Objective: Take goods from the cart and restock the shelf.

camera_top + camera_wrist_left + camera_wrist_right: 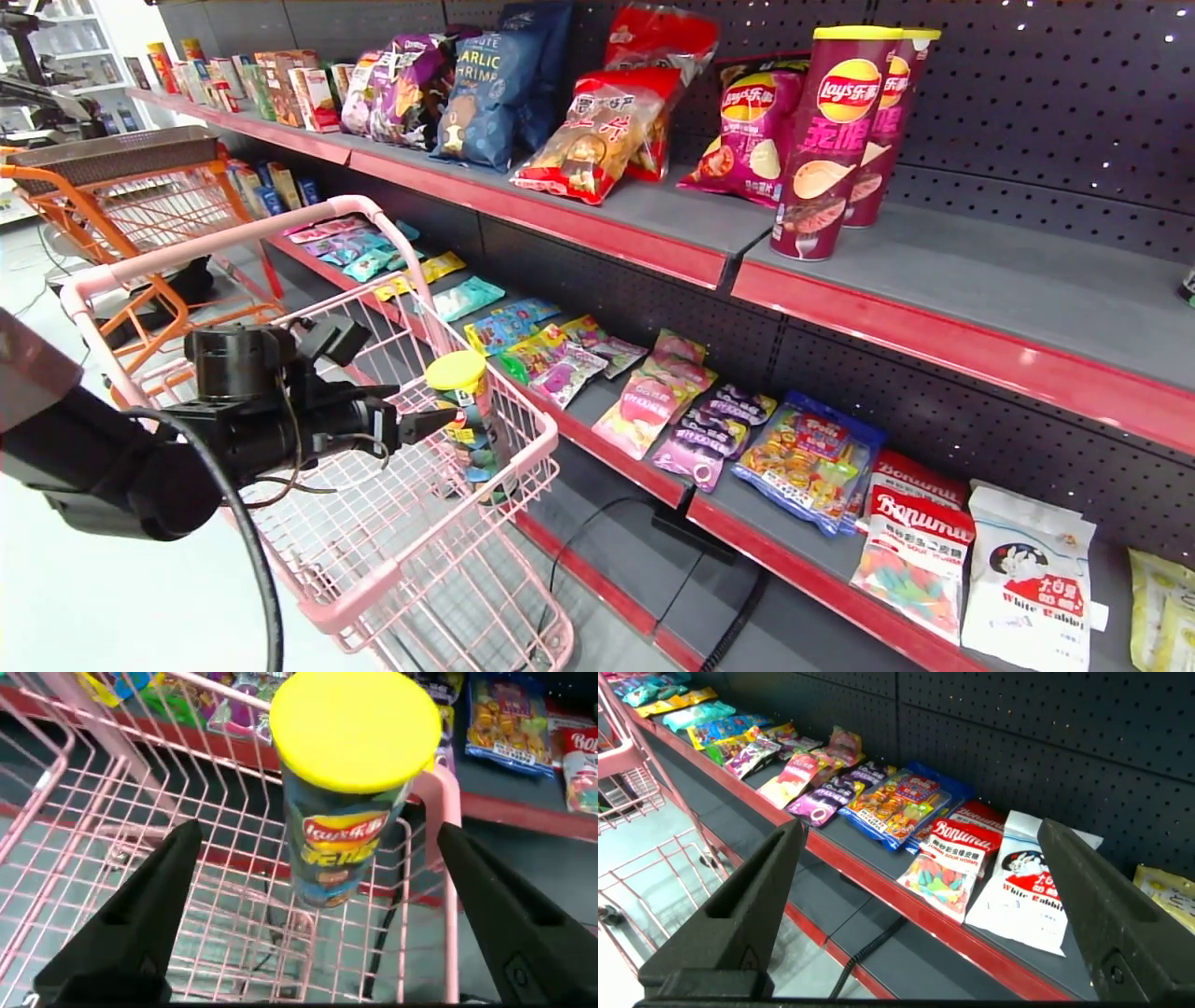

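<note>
A tall chip can with a yellow lid (470, 411) stands upright in the pink wire cart (392, 551), against its corner nearest the shelf. My left gripper (437, 421) hangs over the cart, level with the can's upper part and just short of it. In the left wrist view the can (341, 849) stands between and beyond the open fingers (140, 924), untouched. My right gripper (922, 833) is open and holds nothing, facing the lower shelf (878, 891) of candy bags. Two maroon chip cans (831, 140) stand on the upper shelf (1008, 280).
Snack bags (597, 131) and boxes fill the upper shelf to the left of the maroon cans; bare grey shelf lies to their right. Candy packets (803, 457) line the lower shelf. An orange cart (121, 205) stands behind the pink one. A black cable (728, 616) runs along the floor.
</note>
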### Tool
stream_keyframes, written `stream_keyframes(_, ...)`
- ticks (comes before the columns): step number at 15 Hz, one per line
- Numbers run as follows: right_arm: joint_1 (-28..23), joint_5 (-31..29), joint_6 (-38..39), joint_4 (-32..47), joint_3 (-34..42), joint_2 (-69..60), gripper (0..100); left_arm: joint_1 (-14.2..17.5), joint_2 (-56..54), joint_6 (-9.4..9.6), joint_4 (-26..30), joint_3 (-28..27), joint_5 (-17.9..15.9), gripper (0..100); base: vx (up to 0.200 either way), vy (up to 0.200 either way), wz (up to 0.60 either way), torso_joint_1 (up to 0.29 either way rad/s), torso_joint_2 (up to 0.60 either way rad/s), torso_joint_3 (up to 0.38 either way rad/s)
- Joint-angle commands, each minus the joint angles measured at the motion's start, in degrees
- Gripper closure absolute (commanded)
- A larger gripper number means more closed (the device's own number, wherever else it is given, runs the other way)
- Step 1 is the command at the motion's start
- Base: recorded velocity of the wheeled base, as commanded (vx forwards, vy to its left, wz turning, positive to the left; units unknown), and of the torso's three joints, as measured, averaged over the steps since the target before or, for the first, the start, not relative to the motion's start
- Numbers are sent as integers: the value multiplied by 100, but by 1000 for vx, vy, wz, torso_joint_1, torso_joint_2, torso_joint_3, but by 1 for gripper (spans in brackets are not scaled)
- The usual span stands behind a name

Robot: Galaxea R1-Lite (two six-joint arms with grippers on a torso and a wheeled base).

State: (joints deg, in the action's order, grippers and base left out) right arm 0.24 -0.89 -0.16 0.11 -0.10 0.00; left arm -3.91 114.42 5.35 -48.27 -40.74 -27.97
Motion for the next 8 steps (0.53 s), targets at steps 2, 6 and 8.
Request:
stream_keyframes(2, 2, 1, -2, -2, 1, 0, 0, -224, 511, -8, -33, -285, 2, 0, 0, 0, 0, 0, 0, 0)
stream_keyframes(6, 2, 1, -2, 7, 1, 0, 0, -514, 854, -8, -86, -584, 37, 0, 0, 0, 0, 0, 0, 0)
stream_keyframes(8, 2, 1, -2, 7, 1, 0, 0, -549, 968, 1, -86, -786, 142, 0, 0, 0, 0, 0, 0, 0)
